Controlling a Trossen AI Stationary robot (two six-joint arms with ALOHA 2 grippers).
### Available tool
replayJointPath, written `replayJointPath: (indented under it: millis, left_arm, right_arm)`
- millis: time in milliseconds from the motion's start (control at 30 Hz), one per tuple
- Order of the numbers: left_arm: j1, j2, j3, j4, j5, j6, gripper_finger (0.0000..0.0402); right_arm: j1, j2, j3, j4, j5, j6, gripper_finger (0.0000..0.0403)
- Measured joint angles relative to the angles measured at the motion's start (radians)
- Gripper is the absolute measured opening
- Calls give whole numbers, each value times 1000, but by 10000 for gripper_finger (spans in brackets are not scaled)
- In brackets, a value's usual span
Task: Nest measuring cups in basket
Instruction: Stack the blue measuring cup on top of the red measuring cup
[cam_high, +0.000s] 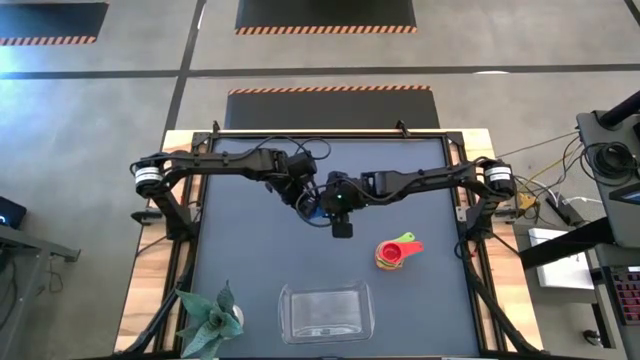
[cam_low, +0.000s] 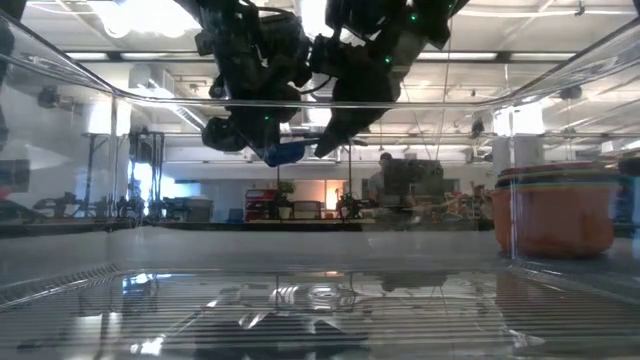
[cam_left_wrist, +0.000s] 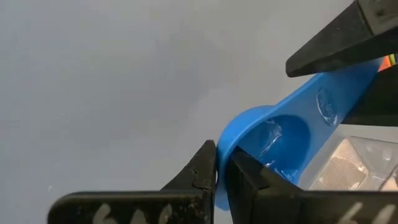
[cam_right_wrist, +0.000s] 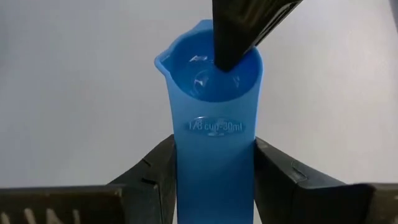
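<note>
Blue measuring cup (cam_right_wrist: 214, 124) is held above mid-table (cam_high: 250, 240), well back from the clear basket (cam_high: 326, 311) at the front edge. Left tool (cam_left_wrist: 217, 180) is pinched shut on its rim; right tool (cam_right_wrist: 214, 180) straddles its handle, contact unclear. One stack of cups (cam_high: 395, 252) sits right of the basket. Only the right wrist view shows the 1/8-cup marking.

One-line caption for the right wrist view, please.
Blue measuring cup passed between arms: right gripper straddles its handle, left gripper's finger pinches its rim.
</note>
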Motion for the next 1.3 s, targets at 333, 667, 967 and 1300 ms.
replayJointPath:
  millis: [333,667,967,1300]
  left_arm:
    - [-1,-3,0,7,18,31,25]
    - [1,-82,0,-14,16,92,129]
    - [4,-245,0,20,-55,206,164]
    - [4,-535,-200,275,-123,227,164]
  right_arm:
    - [2,0,9,-47,-1,40,143]
    - [-2,-33,14,-182,9,60,143]
    - [-1,-117,-19,-253,-1,90,143]
    - [11,-373,-194,-269,-55,111,143]
